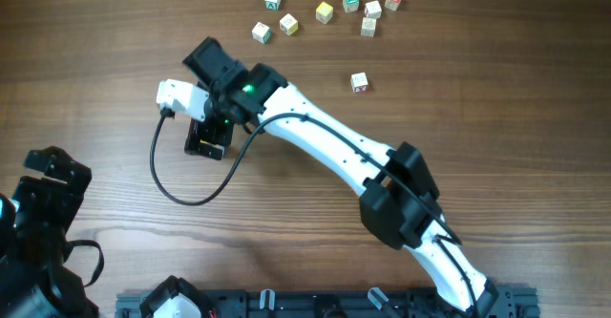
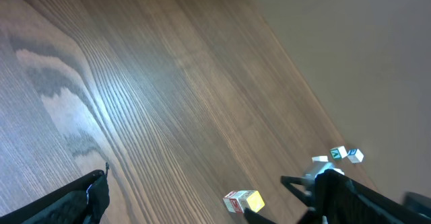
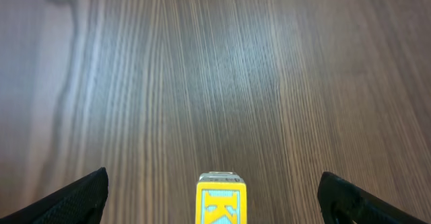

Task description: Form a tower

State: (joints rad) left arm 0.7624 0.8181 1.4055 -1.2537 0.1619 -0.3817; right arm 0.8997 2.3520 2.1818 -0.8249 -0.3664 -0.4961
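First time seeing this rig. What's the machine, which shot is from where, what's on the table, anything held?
Two robot arms work at a wooden table, each ending in a two-finger pincer. One picture looks down from above; the other two come from a camera on each wrist. Wooden letter cubes lie scattered along the far side. The right pincer stands open with a yellow-faced wooden cube bearing a yellow K on blue between its fingers, untouched. The left pincer is open and empty. Nothing is held.

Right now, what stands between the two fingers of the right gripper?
The tower, its yellow K face showing, stands between the open fingers, touching neither; the right wrist view shows it.
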